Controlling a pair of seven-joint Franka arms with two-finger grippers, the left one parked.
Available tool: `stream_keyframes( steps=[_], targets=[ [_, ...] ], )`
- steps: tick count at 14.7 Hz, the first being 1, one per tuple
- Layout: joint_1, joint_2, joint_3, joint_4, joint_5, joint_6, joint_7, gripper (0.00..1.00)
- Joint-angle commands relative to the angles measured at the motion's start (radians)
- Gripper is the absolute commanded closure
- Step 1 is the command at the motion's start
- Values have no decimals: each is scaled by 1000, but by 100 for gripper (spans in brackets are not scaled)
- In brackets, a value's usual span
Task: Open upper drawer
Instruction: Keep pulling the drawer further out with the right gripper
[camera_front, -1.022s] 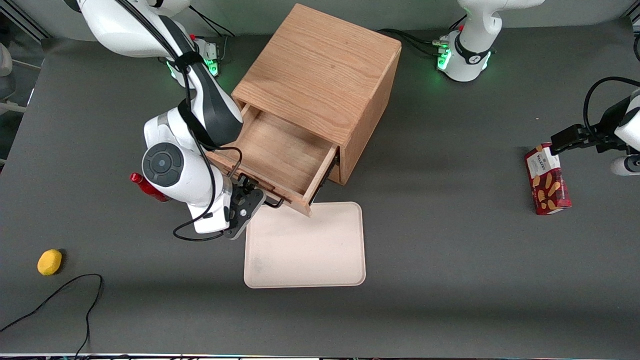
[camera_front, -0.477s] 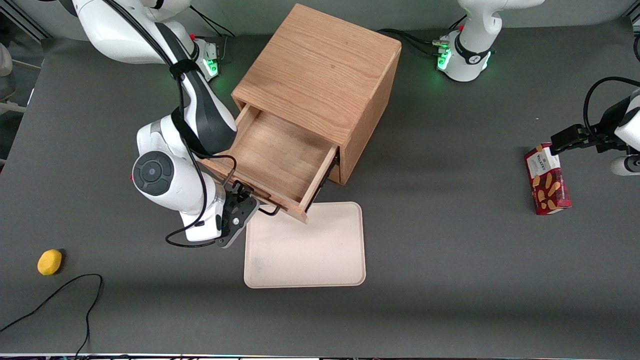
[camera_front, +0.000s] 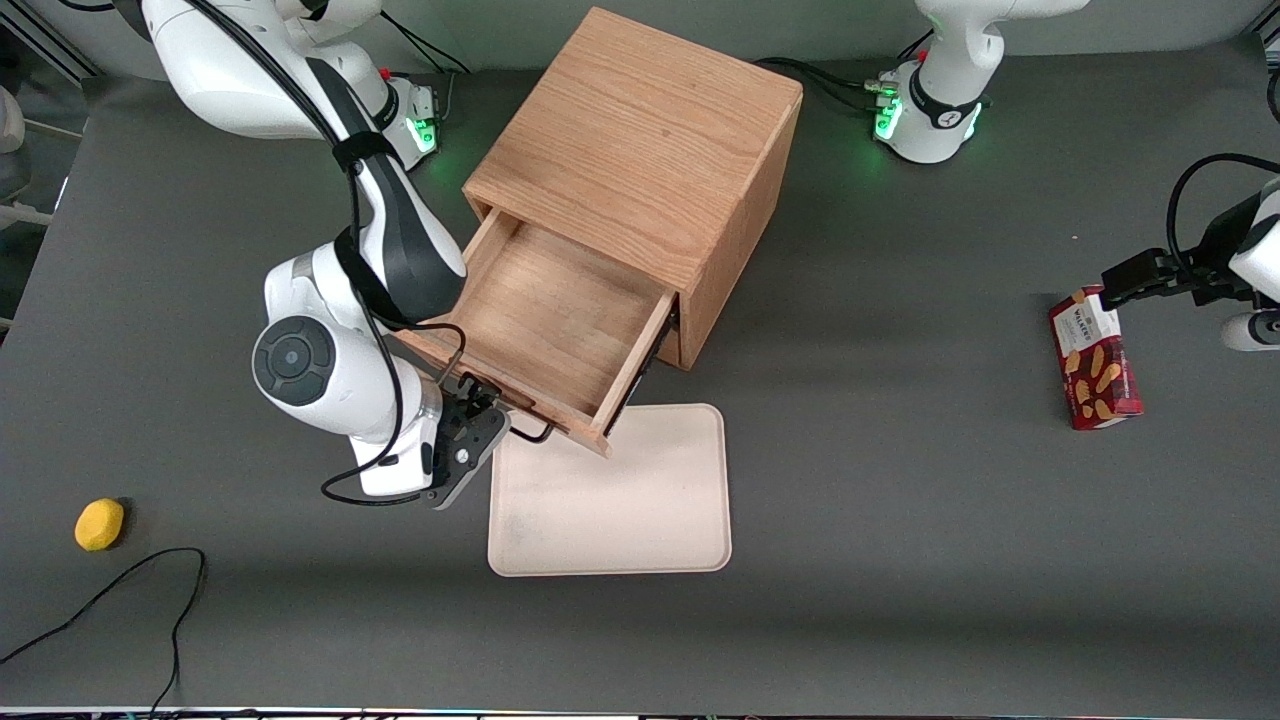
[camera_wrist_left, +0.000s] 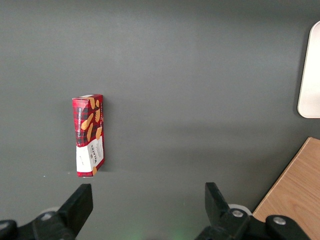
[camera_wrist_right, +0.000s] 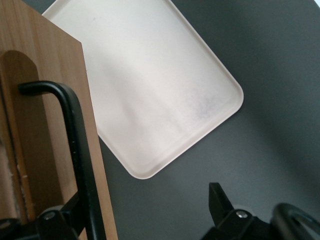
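Note:
The wooden cabinet (camera_front: 640, 140) stands at the table's middle. Its upper drawer (camera_front: 545, 310) is pulled well out and its inside is bare. The thin black bar handle (camera_front: 530, 432) is on the drawer's front board. My gripper (camera_front: 480, 415) is at that front board, open. In the right wrist view the gripper (camera_wrist_right: 142, 215) has its fingers wide apart, and the handle (camera_wrist_right: 82, 165) runs close beside one finger (camera_wrist_right: 60, 220), inside the gap. The other finger (camera_wrist_right: 220, 200) hangs over the bare table. The drawer below is hidden under the open one.
A cream tray (camera_front: 610, 490) lies on the table just in front of the open drawer, nearer the front camera; it also shows in the right wrist view (camera_wrist_right: 150, 80). A yellow lemon (camera_front: 99, 524) and a black cable lie toward the working arm's end. A red biscuit box (camera_front: 1095, 360) lies toward the parked arm's end.
The gripper has moved toward the front camera and the working arm's end, and the upper drawer has slid a little farther out with it. A red thing beside the arm is now hidden.

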Motion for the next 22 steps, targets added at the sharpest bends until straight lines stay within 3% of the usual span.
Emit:
stream_keyframes(
  steps=[1,22],
  targets=[
    [-23,41,16,63,4,-17,-20,0],
    [-74,81,24,137,4,-28,-92,0]
  ],
)
